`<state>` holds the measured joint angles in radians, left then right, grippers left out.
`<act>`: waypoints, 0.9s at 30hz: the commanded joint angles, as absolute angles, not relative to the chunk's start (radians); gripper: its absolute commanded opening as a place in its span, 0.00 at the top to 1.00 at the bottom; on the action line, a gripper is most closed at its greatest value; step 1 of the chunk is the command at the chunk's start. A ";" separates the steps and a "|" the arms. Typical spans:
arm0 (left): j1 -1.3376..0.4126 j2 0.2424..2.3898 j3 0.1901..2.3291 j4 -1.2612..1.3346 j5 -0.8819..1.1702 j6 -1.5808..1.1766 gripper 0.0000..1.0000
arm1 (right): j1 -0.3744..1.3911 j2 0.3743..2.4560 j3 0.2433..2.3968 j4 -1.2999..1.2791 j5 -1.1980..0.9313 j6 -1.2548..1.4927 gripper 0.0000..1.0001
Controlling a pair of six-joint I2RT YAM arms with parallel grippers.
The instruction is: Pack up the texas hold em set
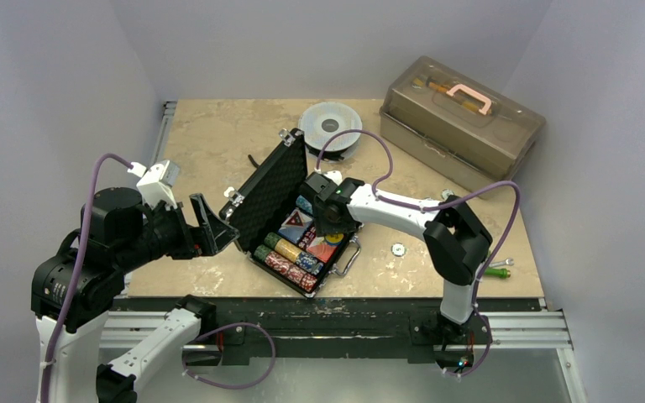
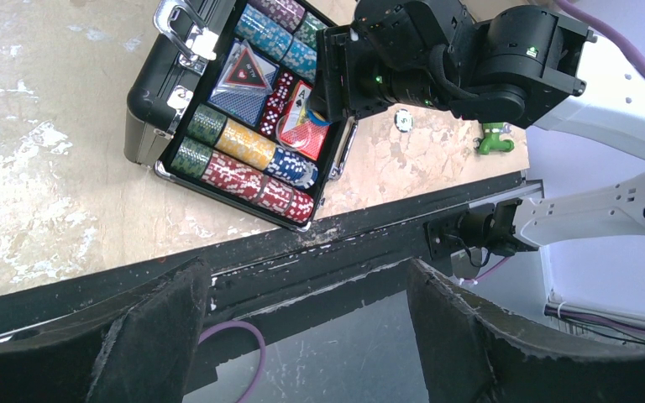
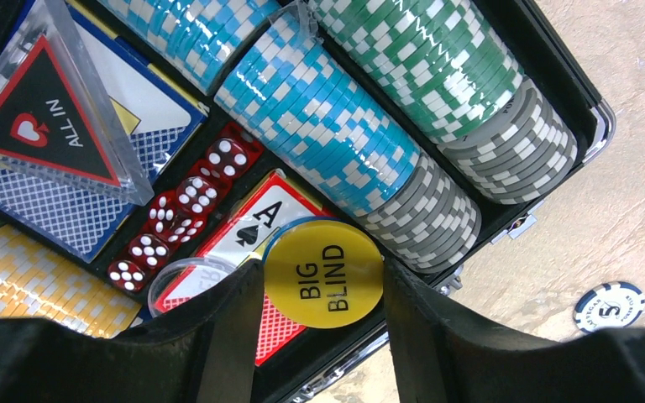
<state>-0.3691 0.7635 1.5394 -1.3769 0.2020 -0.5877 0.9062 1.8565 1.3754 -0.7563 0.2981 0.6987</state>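
Note:
The small black briefcase (image 1: 270,180) of the texas hold em set lies open mid-table with its lid standing up. It holds rows of poker chips (image 3: 327,126), card decks (image 3: 59,210), red dice (image 3: 186,201) and a clear "ALL IN" triangle (image 3: 46,126). My right gripper (image 3: 323,281) is down in the case, letting go of a yellow "BIG BLIND" disc (image 3: 323,273). That disc rests over a red deck with a blue disc's rim (image 3: 302,225) showing under it. My left gripper (image 2: 306,294) hangs open and empty over the table's near-left edge, away from the case (image 2: 147,101).
Two loose chips lie on the table right of the case. A translucent brown toolbox (image 1: 464,117) with a pink handle stands at the back right, a round grey spool (image 1: 330,126) behind the lid. A green tool (image 1: 495,271) lies near the right arm's base.

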 commanded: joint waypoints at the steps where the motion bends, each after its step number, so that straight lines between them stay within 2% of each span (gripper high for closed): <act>1: -0.376 0.770 1.543 -1.357 0.196 -0.590 0.17 | 0.910 1.858 1.423 -0.771 0.337 0.693 0.48; 8: -0.376 0.775 1.545 -1.354 0.194 -0.586 0.17 | 0.911 1.842 1.446 -0.800 0.331 0.688 0.30; 13: -0.376 0.782 1.547 -1.350 0.194 -0.589 0.17 | 0.911 1.734 1.469 -0.845 0.379 0.683 0.26; 16: -0.375 0.789 1.536 -1.331 0.201 -0.597 0.17 | 0.888 1.628 1.398 -0.825 0.472 0.673 0.24; 23: -0.376 0.824 1.515 -1.264 0.238 -0.623 0.17 | 0.584 1.395 0.996 -0.761 0.273 0.718 0.25; 27: -0.376 0.844 1.502 -1.230 0.261 -0.642 0.18 | 0.424 1.322 0.856 -0.737 0.199 0.686 0.26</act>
<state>-0.3691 0.8211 1.5127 -1.3098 0.2241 -0.6102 0.5098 1.3670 0.9524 -0.7448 0.2962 0.6968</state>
